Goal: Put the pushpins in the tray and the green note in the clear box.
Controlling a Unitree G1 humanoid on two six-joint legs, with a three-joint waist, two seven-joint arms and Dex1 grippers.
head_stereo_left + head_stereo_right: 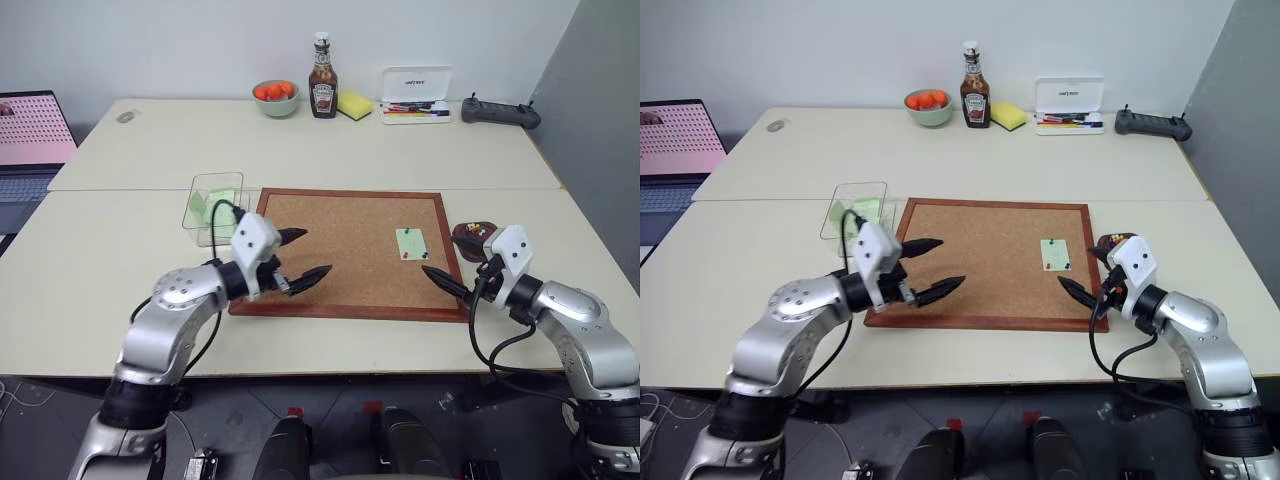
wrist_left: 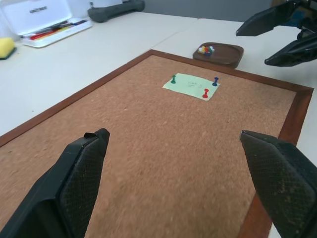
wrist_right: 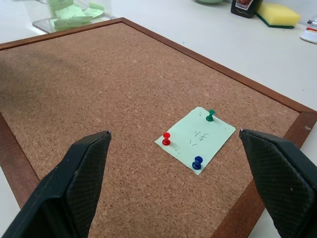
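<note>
Clutter along the far tabletop (image 1: 300, 150)

A cork board (image 1: 340, 250) lies near centre; far behind stand a pale green bowl (image 1: 276, 98), ketchup bottle (image 1: 322, 90), yellow sponge (image 1: 354, 105), white marker case (image 1: 416, 97) and black controller (image 1: 499, 112); a laptop (image 1: 30, 140) sits far left.

The green note (image 3: 195, 137), pinned to the cork board in the lower right of the right wrist view, carries a few faint handwritten pencil marks near its middle; they cannot be read. The open lid of the white marker case (image 2: 35, 11), in the upper left of the left wrist view, bears a short line of dark printed letters, too blurred to read. The ketchup bottle (image 1: 322, 88), at the upper middle of the left eye view, has a whitish label whose wording is too small to read.
</note>
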